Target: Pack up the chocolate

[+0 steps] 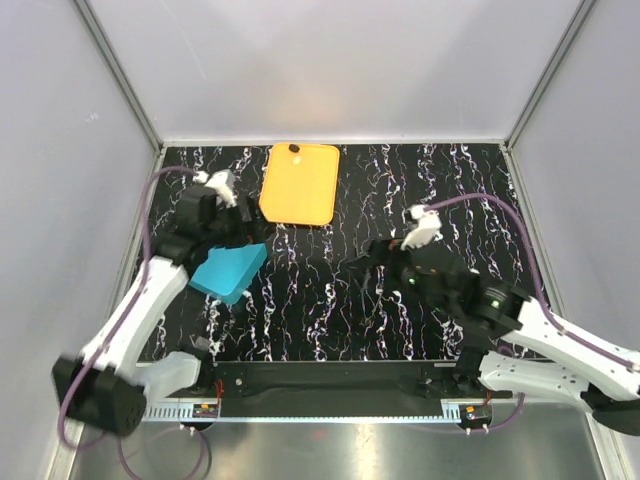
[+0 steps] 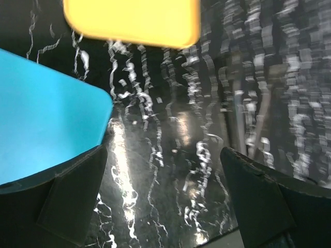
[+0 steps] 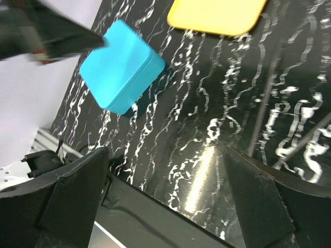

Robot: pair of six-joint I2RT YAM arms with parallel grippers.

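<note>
One small dark chocolate piece lies at the far edge of the flat orange tray; I see no other pieces. The teal box rests lid-closed on the table, left of centre. My left gripper hovers just beyond the box's far corner, open, with nothing between its fingers. In the left wrist view the teal box fills the left and the orange tray the top. My right gripper is mid-table, open and empty, with the teal box to its left.
The table is black marble-patterned, walled by pale panels on three sides. A dark rail runs along the near edge between the arm bases. The left arm shows at the upper left of the right wrist view.
</note>
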